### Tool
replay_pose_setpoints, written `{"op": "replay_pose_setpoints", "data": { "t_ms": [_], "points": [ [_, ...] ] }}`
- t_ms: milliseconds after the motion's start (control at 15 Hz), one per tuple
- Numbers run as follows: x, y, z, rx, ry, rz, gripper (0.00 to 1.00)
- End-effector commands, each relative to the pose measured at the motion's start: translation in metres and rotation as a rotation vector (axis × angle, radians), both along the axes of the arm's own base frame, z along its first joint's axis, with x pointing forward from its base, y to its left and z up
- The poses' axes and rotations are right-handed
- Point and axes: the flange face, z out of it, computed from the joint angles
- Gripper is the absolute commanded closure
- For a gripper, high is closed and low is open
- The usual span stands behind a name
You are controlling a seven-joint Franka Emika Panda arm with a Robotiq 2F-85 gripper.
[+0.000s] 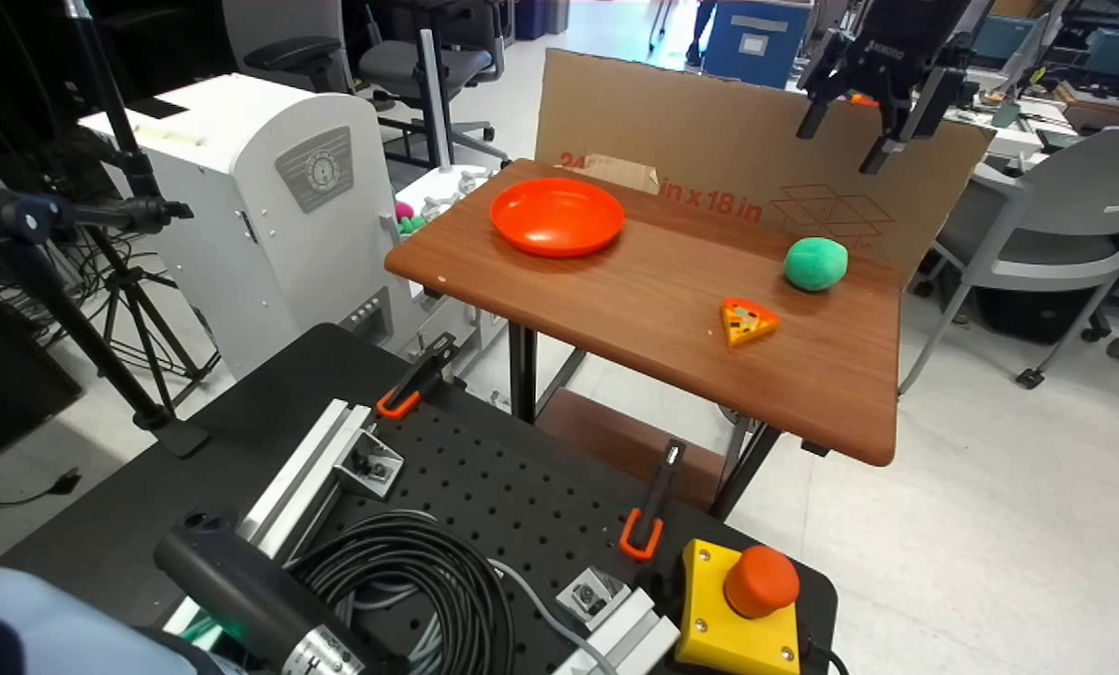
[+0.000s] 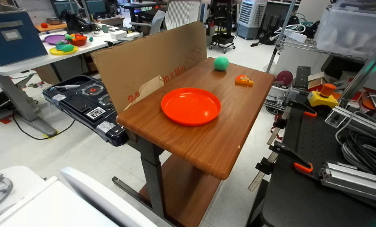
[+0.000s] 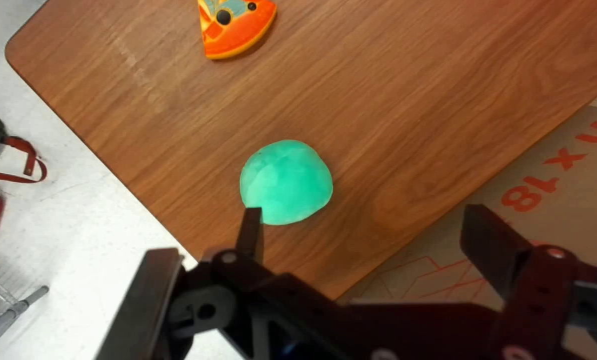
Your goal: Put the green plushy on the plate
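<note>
So jaws spread, nothing between, upper right of an exterior view, likely set wide to straddle the green plushy [image 1: 815, 263] below; plate [image 1: 557, 220] bare, upper centre

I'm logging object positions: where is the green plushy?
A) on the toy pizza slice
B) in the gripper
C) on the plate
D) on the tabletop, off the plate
D: both exterior views show the green plushy resting on the wood-grain tabletop, apart from the orange-red plate and the toy pizza slice.
</note>
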Motion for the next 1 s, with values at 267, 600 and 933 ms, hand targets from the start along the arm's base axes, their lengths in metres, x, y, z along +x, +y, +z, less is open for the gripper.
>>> {"op": "replay_pose_setpoints", "data": {
  "t_ms": [267, 600, 933],
  "points": [
    [0.01, -0.009, -0.059, -0.103, 0.142, -0.033, 0.0],
    [0.002, -0.014, -0.083, -0.135, 0.251, -0.057, 0.0],
    [0.011, -0.019, -0.101, -0.157, 0.24, -0.055, 0.0]
  ]
}}
